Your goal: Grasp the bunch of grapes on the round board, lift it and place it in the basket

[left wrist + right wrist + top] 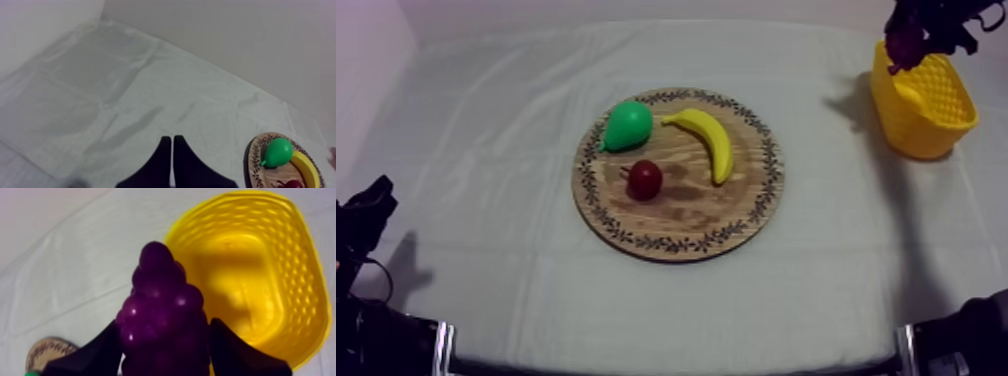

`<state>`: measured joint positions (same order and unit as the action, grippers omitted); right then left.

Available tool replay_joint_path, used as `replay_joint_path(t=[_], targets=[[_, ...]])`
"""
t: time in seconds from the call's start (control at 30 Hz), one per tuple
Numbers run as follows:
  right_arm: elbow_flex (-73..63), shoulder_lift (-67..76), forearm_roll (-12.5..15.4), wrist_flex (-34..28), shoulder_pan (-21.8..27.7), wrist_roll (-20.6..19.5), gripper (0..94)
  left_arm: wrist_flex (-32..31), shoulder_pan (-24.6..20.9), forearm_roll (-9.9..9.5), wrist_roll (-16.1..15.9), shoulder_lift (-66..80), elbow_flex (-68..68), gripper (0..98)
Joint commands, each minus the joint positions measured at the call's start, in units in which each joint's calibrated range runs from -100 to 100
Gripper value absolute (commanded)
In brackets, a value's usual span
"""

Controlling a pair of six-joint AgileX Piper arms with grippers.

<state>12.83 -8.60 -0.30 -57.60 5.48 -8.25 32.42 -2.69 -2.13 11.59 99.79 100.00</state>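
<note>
Right wrist view: right gripper (165, 332) clamps glossy, dark-purple, knobbly bunch of grapes (161, 300) at yellow basket (296, 280).

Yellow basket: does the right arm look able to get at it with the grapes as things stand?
Probably yes. The right gripper, shut on the bunch of grapes, hangs at the open top of the yellow basket; I see nothing between them or inside the basket.

Top camera high at near side, slanting down over whole table (486, 150), left wrist camera low, looking across it, right wrist camera close above basket (300, 288), board (686, 215) in all three
</note>
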Motion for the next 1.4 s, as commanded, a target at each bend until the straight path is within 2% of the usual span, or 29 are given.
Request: replay_joint_path(t=[0.0,0.13,0.4,0.6,0.73,0.93,1.17,1.37], targets=[[-1.0,-2.8,-0.4,0.2,1.1,-0.5,34.4,0.0,0.0,0.01,0.0,0.0,0.0,0.1],[-3.0,-6.6,-1.6,0.7,2.1,-1.8,37.1,0.0,0.0,0.01,0.0,0.0,0.0,0.1],[-6.4,-12.3,-4.6,0.7,2.8,-6.0,52.5,0.0,0.0,0.01,0.0,0.0,0.0,0.1],[-8.0,-12.6,-4.8,-1.2,3.1,-6.9,58.9,0.0,0.0,0.01,0.0,0.0,0.0,0.1],[-7.9,-10.2,-3.8,-2.6,3.3,-6.1,60.1,0.0,0.0,0.01,0.0,0.0,0.0,0.1],[-3.2,-1.9,-2.1,-3.1,2.8,-4.0,56.6,0.0,0.0,0.01,0.0,0.0,0.0,0.1],[5.6,11.2,-0.1,-2.2,1.7,-1.5,47.3,0.0,0.0,0.01,0.0,0.0,0.0,0.1],[16.6,24.2,0.8,1.6,1.5,0.8,33.1,0.0,0.0,0.01,0.0,0.0,0.0,0.1]])
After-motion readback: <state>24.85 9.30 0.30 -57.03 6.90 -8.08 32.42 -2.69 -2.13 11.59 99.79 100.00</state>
